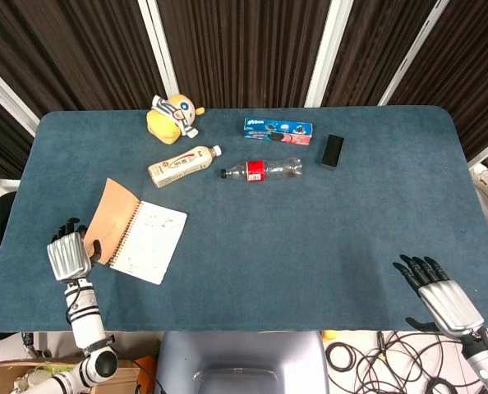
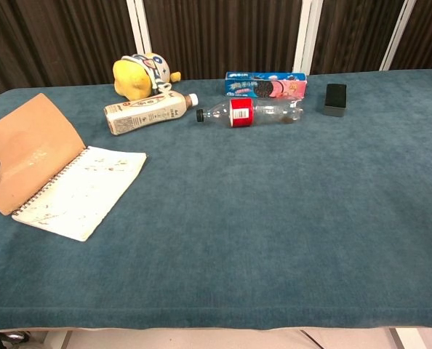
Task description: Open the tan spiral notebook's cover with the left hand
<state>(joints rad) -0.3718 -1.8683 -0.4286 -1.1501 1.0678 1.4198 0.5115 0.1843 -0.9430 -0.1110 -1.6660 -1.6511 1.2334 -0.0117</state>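
head overhead, chest low, shared table

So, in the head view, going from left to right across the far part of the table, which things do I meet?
Plush toy → milk bottle → clear bottle with the red label → blue cookie box → black box.

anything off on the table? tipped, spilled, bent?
Nothing spilled or damaged. Clear bottle and milk-tea bottle lie on their sides, caps on. The notebook sits skewed to the table edge, tan cover opened left, the left hand at its edge.
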